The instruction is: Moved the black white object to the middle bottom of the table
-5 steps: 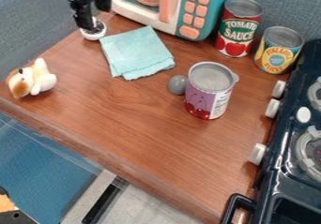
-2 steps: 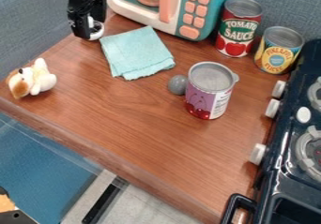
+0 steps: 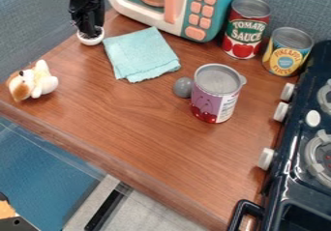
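The black and white object (image 3: 90,39), a small round thing with a white rim and a dark middle, sits at the table's upper left, just left of the teal cloth. My gripper (image 3: 89,32) points down right over it, its tip covering part of the dark middle. Whether the two touch is hard to tell. The brown wooden table (image 3: 148,128) lies below.
A teal cloth (image 3: 141,54) lies right of the gripper, with a toy microwave (image 3: 188,7) behind. A cherry can (image 3: 215,94) and grey ball (image 3: 183,87) stand mid-table; a plush dog (image 3: 32,81) sits left. Two cans and a stove (image 3: 291,177) are at the right.
The gripper first shifted and turned beside the object, then came back over its middle. The object moved slightly left and down, and its white rim now faces up around the gripper's tip.
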### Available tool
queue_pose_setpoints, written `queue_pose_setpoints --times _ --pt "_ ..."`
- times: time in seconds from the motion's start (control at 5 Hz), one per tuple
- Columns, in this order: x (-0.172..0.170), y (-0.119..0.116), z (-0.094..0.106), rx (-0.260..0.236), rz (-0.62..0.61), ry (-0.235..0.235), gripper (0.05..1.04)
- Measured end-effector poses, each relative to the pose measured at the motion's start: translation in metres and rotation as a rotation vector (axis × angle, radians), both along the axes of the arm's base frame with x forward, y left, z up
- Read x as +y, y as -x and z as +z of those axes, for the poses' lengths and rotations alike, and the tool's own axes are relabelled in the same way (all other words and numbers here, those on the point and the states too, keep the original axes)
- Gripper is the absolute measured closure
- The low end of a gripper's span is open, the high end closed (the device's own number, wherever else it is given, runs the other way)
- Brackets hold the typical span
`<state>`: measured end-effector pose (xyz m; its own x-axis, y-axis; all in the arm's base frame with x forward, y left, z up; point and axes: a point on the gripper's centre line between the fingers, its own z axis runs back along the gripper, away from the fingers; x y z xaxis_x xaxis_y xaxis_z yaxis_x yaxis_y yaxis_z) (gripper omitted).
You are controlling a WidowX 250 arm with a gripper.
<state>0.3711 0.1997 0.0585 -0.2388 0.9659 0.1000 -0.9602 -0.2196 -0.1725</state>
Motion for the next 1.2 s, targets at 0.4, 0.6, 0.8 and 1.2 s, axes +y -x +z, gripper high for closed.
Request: queue_pose_setpoints --times 0.4,0.6,0.8,1.2 --pt "0.003 0.002 -0.001 0.003 0.013 -0.003 0.877" --pt "0.003 0.006 -0.001 0.012 0.013 -0.011 0.877" --pt "-0.010 0.016 0.028 -0.003 0.015 -0.019 0.877" --pt "-0.093 0.041 0.090 -0.114 -0.091 -0.018 0.878"
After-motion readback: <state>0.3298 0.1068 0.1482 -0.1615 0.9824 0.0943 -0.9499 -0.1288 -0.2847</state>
